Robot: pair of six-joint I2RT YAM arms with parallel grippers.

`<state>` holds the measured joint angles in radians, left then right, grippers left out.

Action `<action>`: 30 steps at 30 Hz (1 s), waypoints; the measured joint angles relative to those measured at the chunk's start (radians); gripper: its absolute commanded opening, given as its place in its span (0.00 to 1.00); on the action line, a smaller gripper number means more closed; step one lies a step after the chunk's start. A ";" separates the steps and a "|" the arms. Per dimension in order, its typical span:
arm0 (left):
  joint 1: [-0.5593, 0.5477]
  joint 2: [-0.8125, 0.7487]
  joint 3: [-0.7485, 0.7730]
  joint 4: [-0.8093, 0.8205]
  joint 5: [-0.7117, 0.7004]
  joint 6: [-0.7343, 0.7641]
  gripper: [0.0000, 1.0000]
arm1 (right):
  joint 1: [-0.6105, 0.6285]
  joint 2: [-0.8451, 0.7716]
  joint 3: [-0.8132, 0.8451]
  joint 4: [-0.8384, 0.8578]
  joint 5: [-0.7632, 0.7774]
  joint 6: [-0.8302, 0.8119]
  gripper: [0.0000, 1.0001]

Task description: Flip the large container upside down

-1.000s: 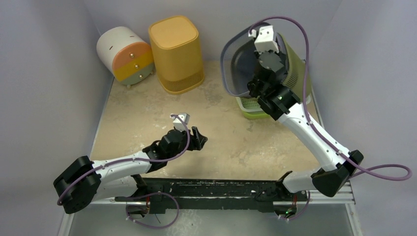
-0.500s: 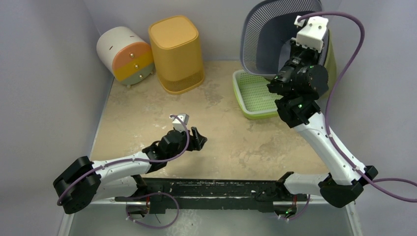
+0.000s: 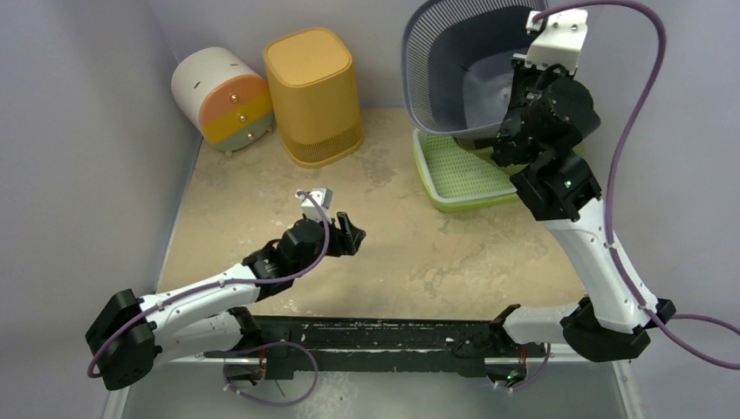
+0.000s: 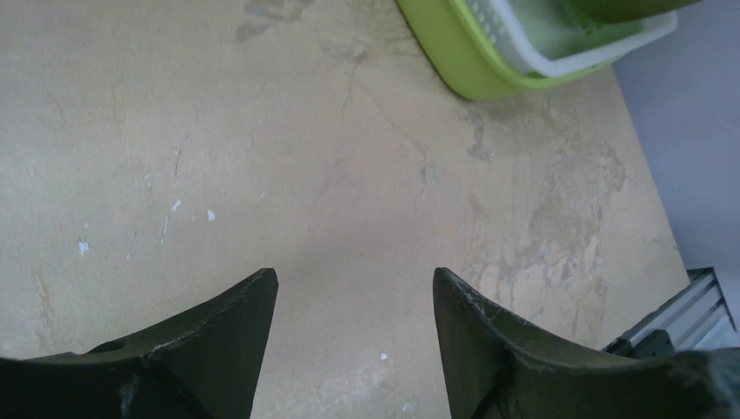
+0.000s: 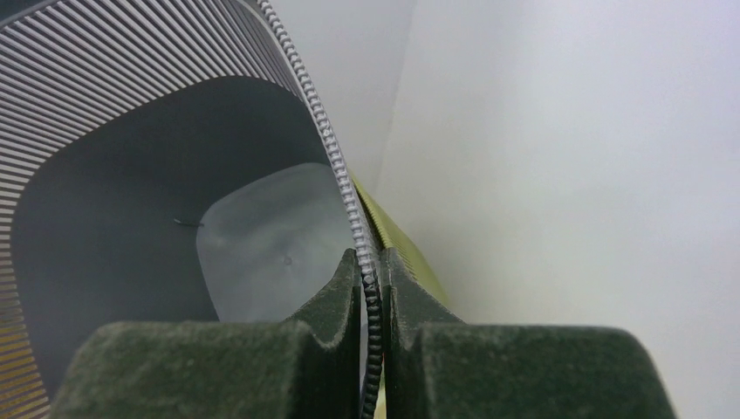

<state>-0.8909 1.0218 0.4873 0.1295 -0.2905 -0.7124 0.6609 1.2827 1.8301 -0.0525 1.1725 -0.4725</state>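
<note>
Large grey ribbed plastic container (image 3: 454,61) is held in the air at back right, above the lime-green perforated tray (image 3: 454,170). It is tilted with its mouth toward the top camera, so it is partly turned over. Right pincer (image 5: 372,262) is clamped on its rim. Left pincer (image 4: 353,288) is spread wide and empty. Left to do, likely: set it down mouth-up. The container's top edge is cropped, and the olive-green piece (image 5: 397,249) behind the rim is unclear.

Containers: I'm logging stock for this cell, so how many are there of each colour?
Grey: 1, the slatted basket, its rim clamped in the right gripper
Yellow: 1, the bin
White with coloured drawers: 1, the drawer unit
Lime green: 1, the tray
Olive: 1, a ribbed container behind the basket
Total: 5
</note>
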 measured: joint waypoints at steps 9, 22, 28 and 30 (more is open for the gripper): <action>0.000 -0.058 0.126 -0.129 -0.057 0.029 0.63 | 0.001 -0.023 0.126 -0.160 -0.153 0.159 0.00; 0.000 -0.214 0.426 -0.474 -0.282 0.070 0.64 | -0.006 -0.116 0.145 -0.302 -0.463 0.313 0.00; 0.000 -0.373 0.558 -0.594 -0.436 0.092 0.64 | -0.005 -0.115 0.145 -0.346 -0.657 0.378 0.00; 0.000 -0.412 0.587 -0.630 -0.486 0.097 0.64 | -0.005 -0.112 0.146 -0.367 -0.718 0.400 0.00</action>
<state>-0.8909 0.6098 1.0744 -0.5003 -0.7769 -0.6155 0.6556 1.1709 1.9759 -0.4194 0.4549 -0.0727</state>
